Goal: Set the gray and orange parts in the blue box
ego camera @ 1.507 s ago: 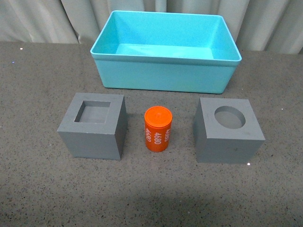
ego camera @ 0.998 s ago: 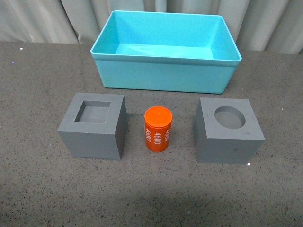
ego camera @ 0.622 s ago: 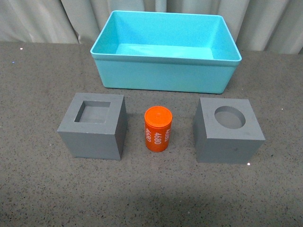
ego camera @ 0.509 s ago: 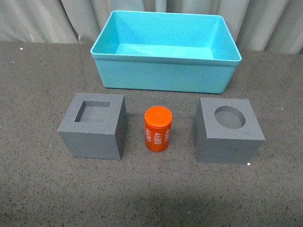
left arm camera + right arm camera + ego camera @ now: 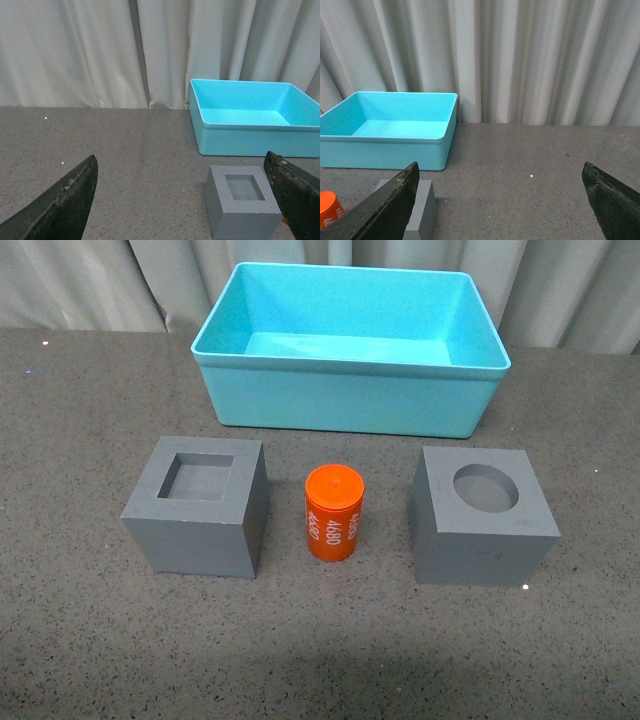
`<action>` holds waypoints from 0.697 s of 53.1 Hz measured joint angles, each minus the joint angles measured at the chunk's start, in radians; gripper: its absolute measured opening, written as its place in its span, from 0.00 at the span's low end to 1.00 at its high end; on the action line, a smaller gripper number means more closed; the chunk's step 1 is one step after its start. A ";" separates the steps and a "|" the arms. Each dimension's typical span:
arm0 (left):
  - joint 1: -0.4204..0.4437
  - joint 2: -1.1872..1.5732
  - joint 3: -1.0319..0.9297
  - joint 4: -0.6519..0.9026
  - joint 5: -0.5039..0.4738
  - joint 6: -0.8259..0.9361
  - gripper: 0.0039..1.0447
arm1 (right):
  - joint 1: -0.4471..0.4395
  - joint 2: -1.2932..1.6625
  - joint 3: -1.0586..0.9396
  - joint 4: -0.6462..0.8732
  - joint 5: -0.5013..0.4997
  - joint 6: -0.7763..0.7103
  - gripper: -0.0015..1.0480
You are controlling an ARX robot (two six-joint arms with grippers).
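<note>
The left gripper (image 5: 181, 157) and the right gripper (image 5: 501, 166) are both released, fingers spread wide. Across the middle of the front view stand 3 separate parts: the square-recess gray cube (image 5: 195, 505) left, the orange cylinder (image 5: 333, 512) centre, the round-recess gray cube (image 5: 483, 515) right. Beyond them, at upper centre, sits the blue box (image 5: 345, 357).

Left end effector (image 5: 180, 156), right end effector (image 5: 500, 165): black tapered fingers (image 5: 65, 205), edges seemingly scuffed.
</note>
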 joint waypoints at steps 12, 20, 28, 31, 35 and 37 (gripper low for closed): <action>0.000 0.000 0.000 0.000 0.000 0.000 0.94 | 0.000 0.000 0.000 0.000 0.000 0.000 0.91; 0.000 0.000 0.000 0.000 0.000 0.000 0.94 | -0.006 0.041 0.020 -0.051 -0.053 -0.074 0.91; 0.000 0.000 0.000 0.000 0.000 0.000 0.94 | 0.026 0.324 0.050 0.111 -0.094 -0.250 0.91; 0.000 0.000 0.000 0.000 0.000 0.000 0.94 | 0.048 0.462 0.070 0.217 -0.093 -0.272 0.91; 0.000 0.000 0.000 0.000 0.000 0.000 0.94 | 0.077 0.663 0.114 0.359 -0.093 -0.283 0.91; 0.000 0.000 0.000 0.000 0.000 0.000 0.94 | 0.087 0.750 0.139 0.405 -0.089 -0.281 0.91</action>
